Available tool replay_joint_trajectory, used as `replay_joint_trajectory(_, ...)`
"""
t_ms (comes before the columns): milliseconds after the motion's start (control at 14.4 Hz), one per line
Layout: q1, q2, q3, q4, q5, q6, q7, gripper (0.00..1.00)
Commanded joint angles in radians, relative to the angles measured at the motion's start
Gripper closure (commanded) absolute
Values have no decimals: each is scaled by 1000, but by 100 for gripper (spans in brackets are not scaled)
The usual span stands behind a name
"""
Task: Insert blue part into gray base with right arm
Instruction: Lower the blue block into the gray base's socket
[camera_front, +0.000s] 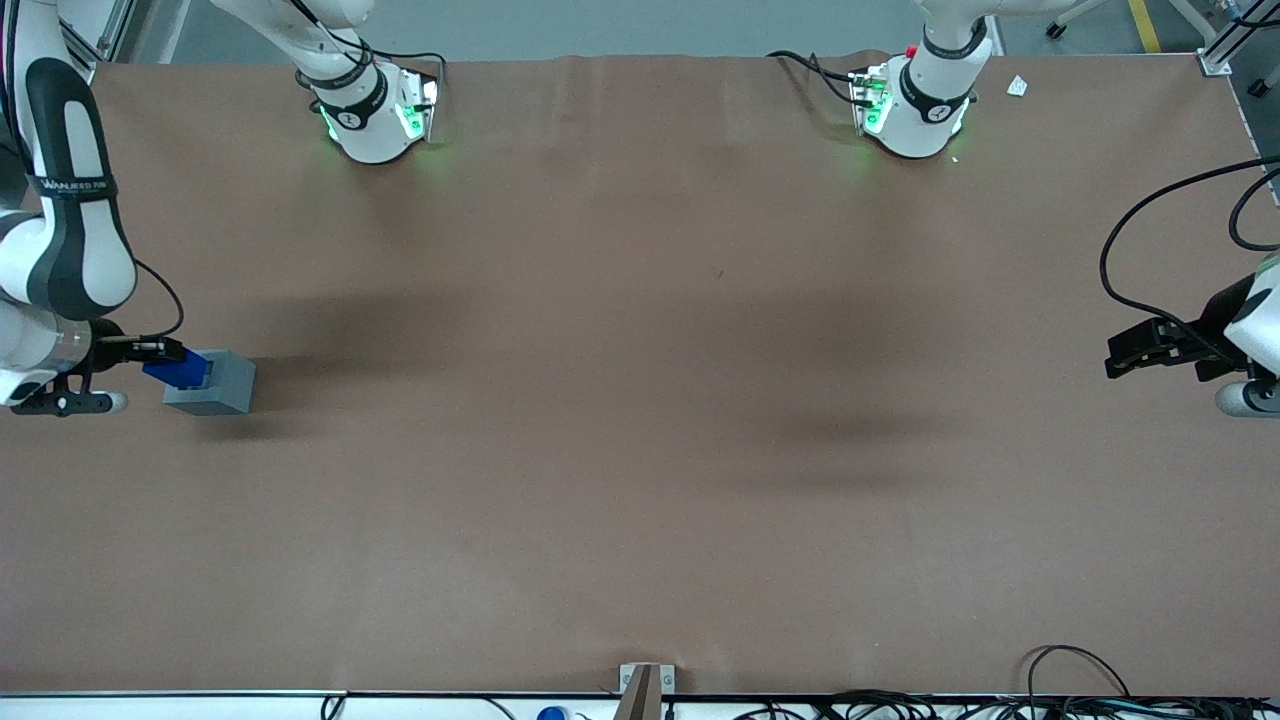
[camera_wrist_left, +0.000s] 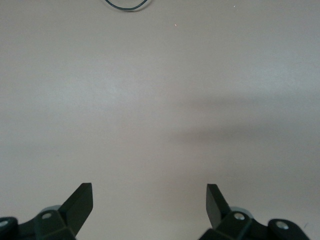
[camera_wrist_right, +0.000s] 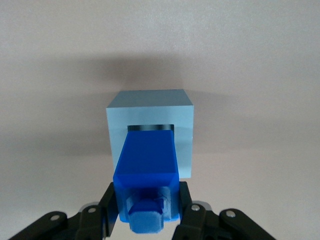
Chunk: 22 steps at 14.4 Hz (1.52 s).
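The gray base (camera_front: 222, 384) stands on the brown table at the working arm's end. It also shows in the right wrist view (camera_wrist_right: 150, 106), with its square socket facing the camera. My right gripper (camera_front: 160, 360) is shut on the blue part (camera_front: 180, 370) and holds it directly over the base. In the right wrist view the gripper (camera_wrist_right: 146, 197) clamps the blue part (camera_wrist_right: 147, 157) between both black fingers (camera_wrist_right: 107, 202). The part's stub end points toward the camera. Its other end sits at the socket opening, where a thin dark gap shows along one edge. How deep it sits is hidden.
The brown table (camera_front: 640, 400) stretches toward the parked arm's end. Two arm bases (camera_front: 375, 115) glow green at the edge farthest from the front camera. Cables (camera_front: 1080, 690) and a small bracket (camera_front: 645, 685) lie along the nearest edge.
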Motion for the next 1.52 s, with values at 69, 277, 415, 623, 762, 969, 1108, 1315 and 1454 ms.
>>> replay_joint_trajectory(69, -23, 17, 15, 9, -4, 9, -3, 96)
replay_joint_trajectory(277, -21, 19, 16, 7, -1, 5, 3, 96)
replay_joint_trajectory(415, -23, 22, 16, 7, 2, 5, 5, 96)
replay_joint_trajectory(623, -23, 42, 16, 12, 3, 9, 6, 93)
replay_joint_trajectory(762, -23, 51, 16, 13, 2, 8, 6, 86)
replay_joint_trajectory(969, -20, 57, 16, 18, 2, 6, 6, 0)
replay_joint_trajectory(1108, -15, 54, 16, 45, 3, -9, 8, 0)
replay_joint_trajectory(1315, -10, 48, 18, 152, 3, -125, 11, 0)
replay_joint_trajectory(1454, -6, 39, 24, 269, 14, -243, 11, 0)
